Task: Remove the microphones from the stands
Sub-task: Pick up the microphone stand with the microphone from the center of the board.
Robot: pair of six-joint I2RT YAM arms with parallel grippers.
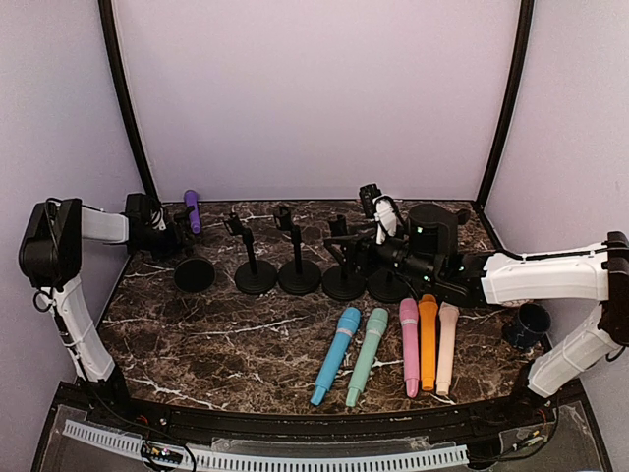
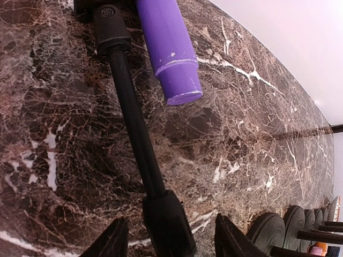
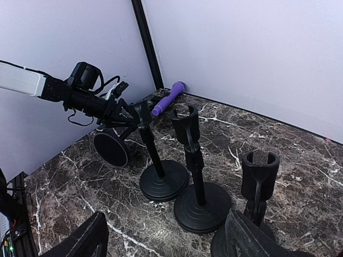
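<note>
The purple microphone (image 1: 192,210) is seen clipped in the leftmost stand (image 1: 194,274), at the back left corner of the table (image 1: 226,344). The stand's pole is straddled by the left gripper (image 2: 170,243), its fingers spread with gaps on both sides. The right gripper (image 3: 166,241) is held wide open over the other stands (image 3: 202,206)

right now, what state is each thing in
purple plastic microphone: clipped in the leftmost black metal stand
leftmost stand: loaded, its pole inside the left tool
left tool: open, straddling that pole
right tool: open, empty
other black stands: upright, visible clips empty
five loose coloured microphones: lying flat on the dark marble table
dark blue mug: upright
</note>
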